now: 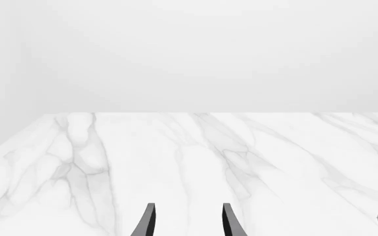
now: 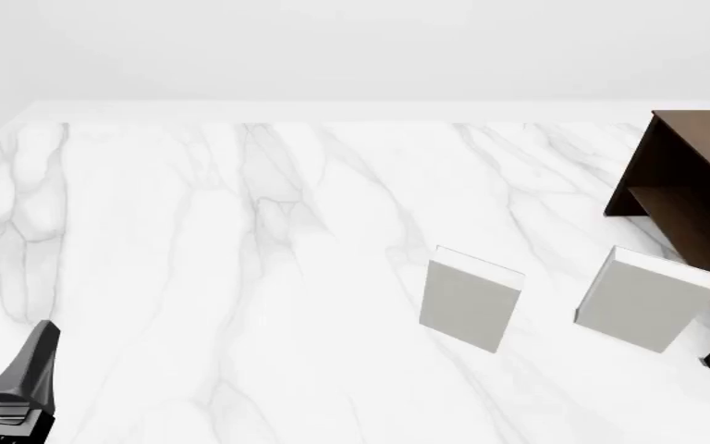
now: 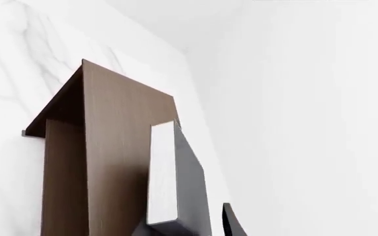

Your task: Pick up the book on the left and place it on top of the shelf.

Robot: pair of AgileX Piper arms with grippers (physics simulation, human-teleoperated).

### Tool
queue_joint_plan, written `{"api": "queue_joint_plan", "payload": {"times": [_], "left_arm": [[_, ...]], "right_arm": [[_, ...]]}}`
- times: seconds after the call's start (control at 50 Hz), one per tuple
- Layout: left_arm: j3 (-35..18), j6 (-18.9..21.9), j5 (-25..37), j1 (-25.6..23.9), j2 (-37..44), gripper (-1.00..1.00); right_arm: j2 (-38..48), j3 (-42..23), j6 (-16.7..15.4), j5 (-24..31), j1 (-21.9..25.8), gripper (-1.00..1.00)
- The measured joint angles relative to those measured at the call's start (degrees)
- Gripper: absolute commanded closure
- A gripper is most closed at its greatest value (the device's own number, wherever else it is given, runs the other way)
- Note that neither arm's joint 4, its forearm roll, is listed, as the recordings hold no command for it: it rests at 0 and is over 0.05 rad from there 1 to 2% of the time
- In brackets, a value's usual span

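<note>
Marble table (image 2: 207,277) fills my front view. At far left my left gripper (image 1: 187,221) hovers low with fingers parted, grasping nothing. Two pale books (image 2: 471,298) (image 2: 645,301) stand right of centre. The shelf (image 2: 701,176) sits at the right edge; nothing shows on its inner board. The right wrist camera shows the book (image 3: 175,177) clamped in my right gripper (image 3: 202,223), long axis running along the fingers, white page edges facing the shelf's flat top just beside it. I judge placing comes next.
</note>
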Motion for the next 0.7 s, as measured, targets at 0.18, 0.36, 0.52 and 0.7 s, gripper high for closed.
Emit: {"api": "queue_joint_plan", "payload": {"times": [0.18, 0.36, 0.52, 0.7], "left_arm": [[0.0, 0.0, 0.0, 0.0, 0.0, -1.00], [0.0, 0.0, 0.0, 0.0, 0.0, -1.00], [0.0, 0.0, 0.0, 0.0, 0.0, -1.00], [0.0, 0.0, 0.0, 0.0, 0.0, -1.00]], "right_arm": [[-0.9, 1.1, 1.5, 0.1, 1.0, -1.00], [-3.4, 3.5, 3.2, 0.3, 1.6, -1.00], [-5.8, 5.5, 4.4, 0.4, 2.6, -1.00], [-7.9, 7.3, 5.5, -0.1, 4.0, -1.00]]}}
